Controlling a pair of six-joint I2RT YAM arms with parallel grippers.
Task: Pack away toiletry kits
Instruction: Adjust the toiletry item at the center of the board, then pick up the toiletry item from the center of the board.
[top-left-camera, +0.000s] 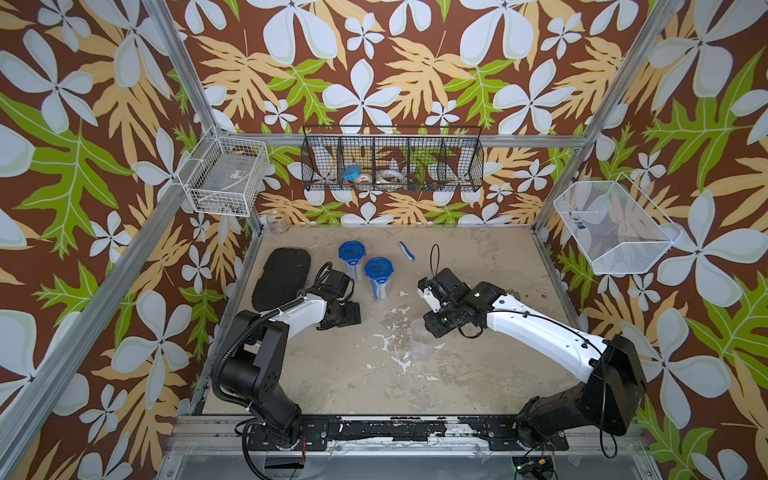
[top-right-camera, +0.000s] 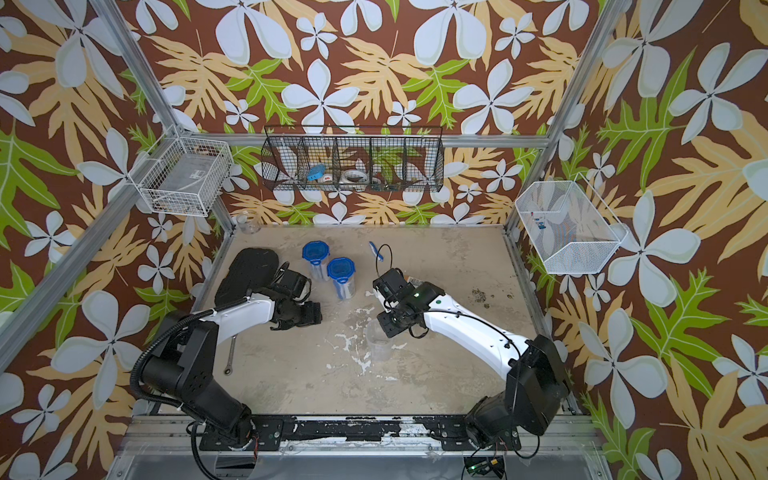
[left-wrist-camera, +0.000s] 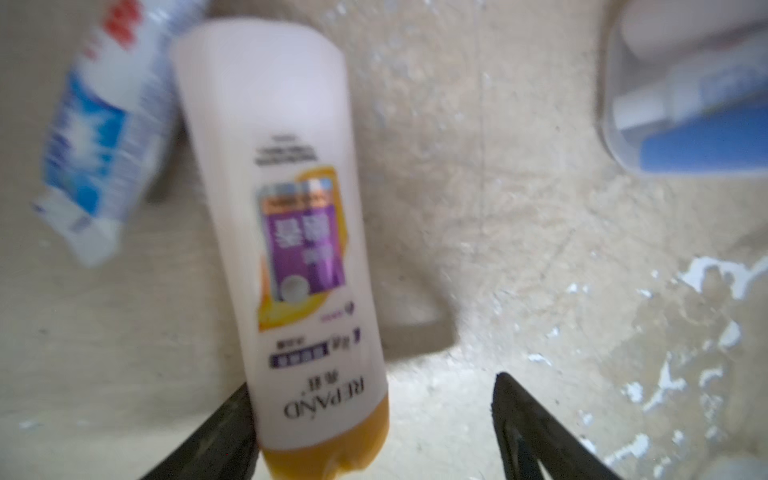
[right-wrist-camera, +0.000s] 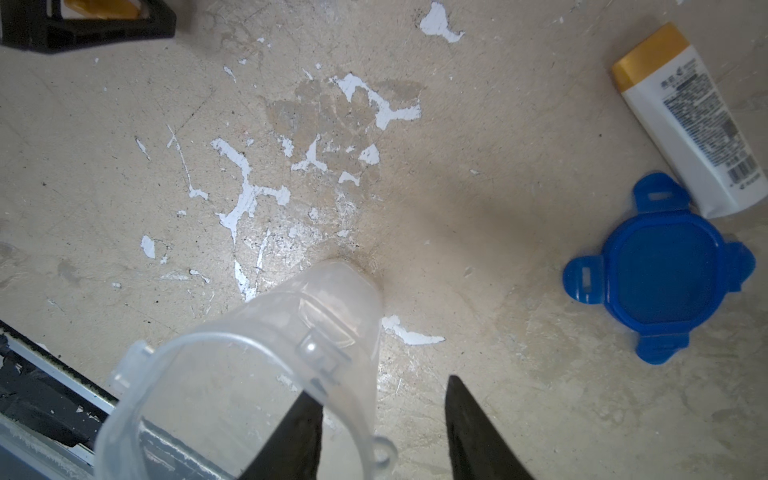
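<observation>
Left claw (left-wrist-camera: 372, 382) is gaping wide around a gold-capped white bottle (left-wrist-camera: 282, 208); right claw (right-wrist-camera: 380, 388) is straddling the wall of the lidless clear cup (right-wrist-camera: 249, 353), jaws parted.

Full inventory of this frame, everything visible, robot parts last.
lidded cups: two, clear, blue lids, mid-table
open cup: one, clear, centre table
loose lid: one, blue, beside a bottle
bottles: two, white gold-capped, one near each arm
toothpaste tube: one, white-blue-red, beside left bottle
toothbrush: one, blue-white, far table
case: one, black, left side
jar: one, clear, far left corner
wrench: one, metal, by left arm
wall baskets: three, black back, white sides
left end effector: one, black, open, bottle against one finger
right end effector: one, black, open at open cup's rim
</observation>
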